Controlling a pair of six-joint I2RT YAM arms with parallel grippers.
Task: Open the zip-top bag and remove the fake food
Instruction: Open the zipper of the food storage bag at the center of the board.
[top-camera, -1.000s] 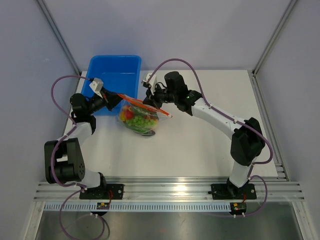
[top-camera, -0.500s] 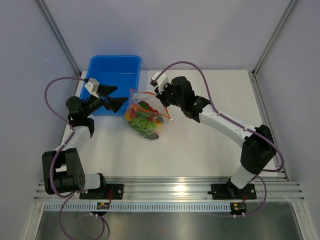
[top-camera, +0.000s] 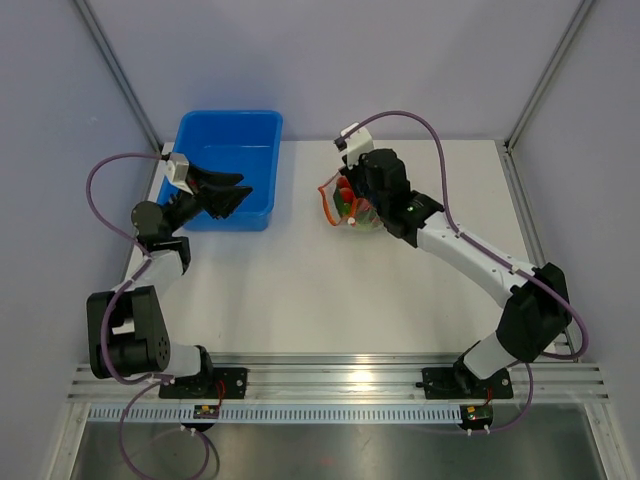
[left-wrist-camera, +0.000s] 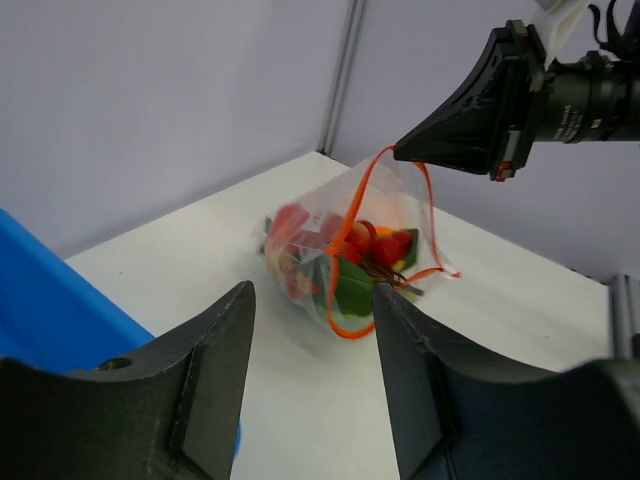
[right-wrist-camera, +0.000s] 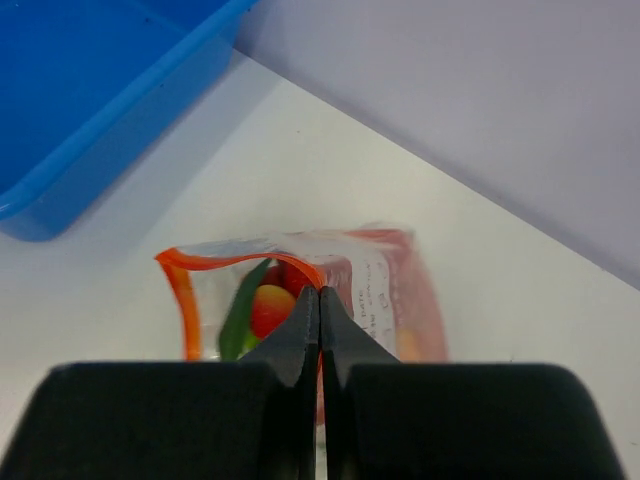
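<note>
- The flat white table (top-camera: 400, 300) holds everything.
- The big blue plastic tub (top-camera: 225, 150) sits at its back left.
- The small, crinkly, clear plastic zip-top bag (left-wrist-camera: 320, 270) is at the back middle, well apart from the tub. It hangs by its top with its fat belly low, at the table. Its orange-red mouth gapes toward the left arm. I think it is light, soft and slippery, so the loose side of the strip is the best place to grab.
- The left gripper (top-camera: 245, 185) is partly wide and holds nothing, over the tub's edge.
- The right gripper (right-wrist-camera: 320, 300) pinches one side of the strip.
- The little plastic fake food (left-wrist-camera: 385, 245), red, green and orange, is piled inside.
</note>
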